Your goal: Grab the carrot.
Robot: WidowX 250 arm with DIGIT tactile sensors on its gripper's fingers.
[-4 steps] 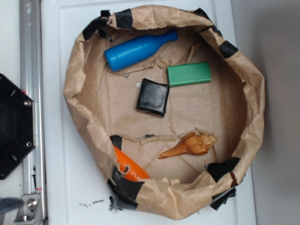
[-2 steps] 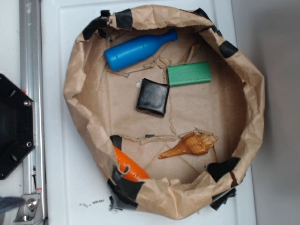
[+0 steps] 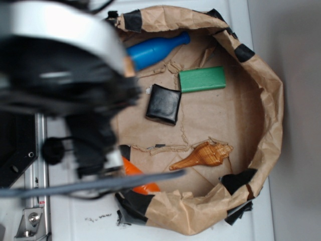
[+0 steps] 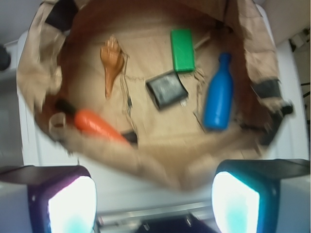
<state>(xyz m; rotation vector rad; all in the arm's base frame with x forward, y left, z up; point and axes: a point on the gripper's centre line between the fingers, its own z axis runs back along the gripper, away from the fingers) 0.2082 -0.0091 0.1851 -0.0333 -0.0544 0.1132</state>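
Carrot lying flat on the paper floor, tucked against the bag wall; in the exterior view, carrot at the lower left of the bag, partly hidden under the folded rim and crossed by a blurred cable. Dark leafy end apparently toward the wall, tip pointing along the near wall, toward the near rim; leaves too blurred to confirm. Shell near but apart, further in. Black pouch mid-floor, green block just beyond it, blue bottle on the far side, well apart from the carrot. Nothing touching the carrot except paper and wall.

Gripper high above the near rim, outside the bag; only the two finger pads visible at the bottom corners of the wrist view. Jaws spread wide, nothing between them. In the exterior view only the blurred arm body over the bag's upper left; fingertips not made out there.

Step in hand, by judgement: approach, early; no reach into the bag yet, no contact. Task barely begun.

Next move calls for: shift sideways toward the carrot's side, clear the rim, descend inside the bag. Likely need to turn the wrist so the jaws straddle the body across its width, not along it. Tight spot: wall and rim close against one side, so little room for the outer finger; risk of catching paper instead of carrot.
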